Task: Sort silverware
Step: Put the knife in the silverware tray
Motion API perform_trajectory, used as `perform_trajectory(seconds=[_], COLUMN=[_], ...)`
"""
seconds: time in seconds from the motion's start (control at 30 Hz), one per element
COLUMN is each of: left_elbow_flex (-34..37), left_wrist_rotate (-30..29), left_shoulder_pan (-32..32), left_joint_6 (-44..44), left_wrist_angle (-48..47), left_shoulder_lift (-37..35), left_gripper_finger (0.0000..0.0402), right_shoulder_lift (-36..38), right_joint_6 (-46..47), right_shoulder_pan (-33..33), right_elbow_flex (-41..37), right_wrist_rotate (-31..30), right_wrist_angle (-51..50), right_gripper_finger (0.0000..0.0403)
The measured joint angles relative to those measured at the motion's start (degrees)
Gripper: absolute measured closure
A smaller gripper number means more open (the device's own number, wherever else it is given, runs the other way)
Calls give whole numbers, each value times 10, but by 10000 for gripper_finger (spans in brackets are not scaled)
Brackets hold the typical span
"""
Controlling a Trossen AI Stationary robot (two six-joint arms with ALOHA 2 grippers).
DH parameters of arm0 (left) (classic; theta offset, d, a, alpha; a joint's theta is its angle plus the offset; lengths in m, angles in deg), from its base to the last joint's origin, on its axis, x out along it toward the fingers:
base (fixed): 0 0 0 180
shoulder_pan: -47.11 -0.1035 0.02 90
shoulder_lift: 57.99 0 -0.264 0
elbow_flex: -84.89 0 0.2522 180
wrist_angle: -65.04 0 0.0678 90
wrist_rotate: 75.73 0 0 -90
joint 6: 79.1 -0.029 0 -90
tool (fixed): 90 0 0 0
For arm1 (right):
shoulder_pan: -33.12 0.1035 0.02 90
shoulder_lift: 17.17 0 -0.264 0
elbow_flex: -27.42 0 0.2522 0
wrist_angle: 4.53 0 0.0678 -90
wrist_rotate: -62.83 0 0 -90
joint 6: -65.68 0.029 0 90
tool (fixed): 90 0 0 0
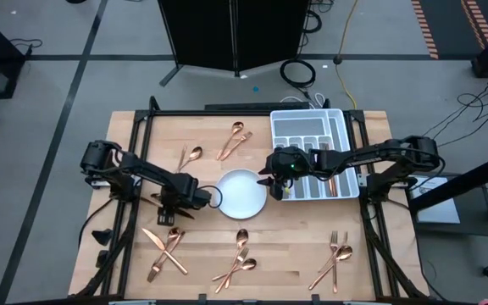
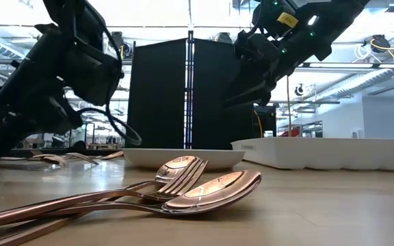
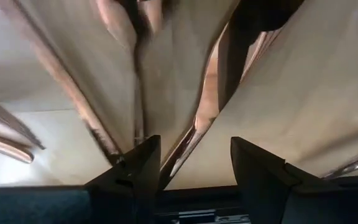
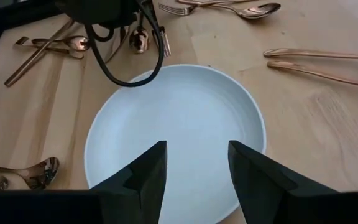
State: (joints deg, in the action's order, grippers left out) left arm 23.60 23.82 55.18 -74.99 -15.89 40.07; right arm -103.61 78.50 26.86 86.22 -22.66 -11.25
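Lying scattered on wooden table: silverware | left fingers spread | right fingers spread over plate

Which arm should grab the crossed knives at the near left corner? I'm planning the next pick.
Left. Its pincer hangs open just beyond the crossed knives, beside the plate. The right pincer is open at the plate's other edge, farther away.

Shiny rose-gold metal cutlery is scattered on a pale, grained wooden table. A plain round white plate is centred; a white divided tray lies at two o'clock.
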Motion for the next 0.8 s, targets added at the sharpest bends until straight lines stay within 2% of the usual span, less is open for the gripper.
perform_trajectory(seconds=[0.3, 0.6, 0.8], left_elbow_flex=[29, 30, 30], left_wrist_rotate=[5, -6, -15], left_shoulder_pan=[3, 3, 13], left_joint_6=[0, -2, 0], left_wrist_angle=[18, 34, 43], left_shoulder_lift=[-1, -1, 2], left_gripper_finger=[215, 291, 302], right_shoulder_lift=[0, 0, 0], right_joint_6=[-2, -4, -4], right_shoulder_pan=[0, 0, 0], right_elbow_flex=[0, 0, 0], right_wrist_rotate=[0, 0, 0], right_wrist_angle=[-1, -1, -1], right_gripper_finger=[241, 241, 241])
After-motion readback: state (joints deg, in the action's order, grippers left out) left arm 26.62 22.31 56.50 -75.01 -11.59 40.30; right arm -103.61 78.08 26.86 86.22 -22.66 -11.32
